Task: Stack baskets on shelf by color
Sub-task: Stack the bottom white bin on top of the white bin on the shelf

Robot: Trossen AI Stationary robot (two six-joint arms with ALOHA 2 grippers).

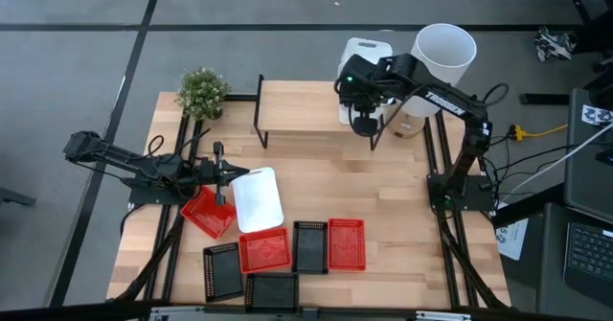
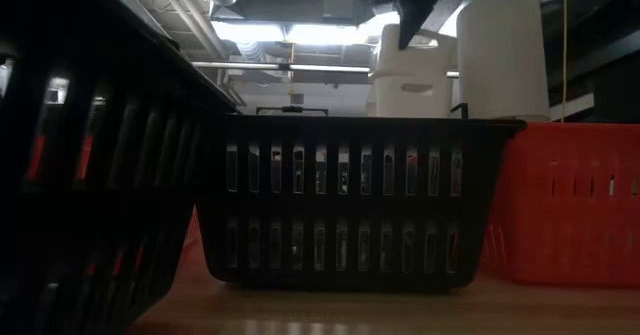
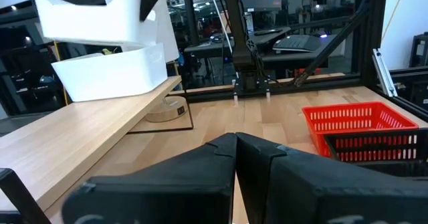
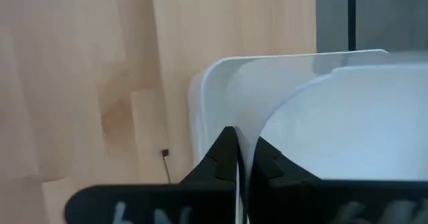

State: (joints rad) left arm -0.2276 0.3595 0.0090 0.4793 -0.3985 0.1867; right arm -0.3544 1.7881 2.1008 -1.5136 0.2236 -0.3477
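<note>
a: what could go wrong from here?

b: the right gripper (image 1: 365,120) hangs at the right end of the shelf (image 1: 297,105), holding a white basket (image 3: 93,17) by its wall just above another white basket (image 3: 110,70) that sits on the plank. if the upper one comes down crooked it could ride the lower one's rim instead of nesting, or nudge it off the far right edge, where a tall white cylinder (image 1: 445,48) stands close by.

a: how is that gripper set?

b: its fingers (image 4: 227,158) are pinched nearly together on the thin wall of the upper basket, so it is grasping. a grip that narrow may let the basket swing.

a: and the other arm?

b: the left gripper (image 1: 220,172) is clenched on nothing, held still above the left of the table beside a third white basket (image 1: 259,198) and a red basket (image 1: 208,213).

a: where are the rest?

b: along the near edge: two red baskets (image 1: 263,250) (image 1: 346,242) and three black baskets (image 1: 222,271) (image 1: 309,245) (image 1: 272,290), mixed together, well apart from the shelf. none of them is on it yet.

a: anything else up there?

b: a small potted plant (image 1: 202,91) off the shelf's left end.
</note>
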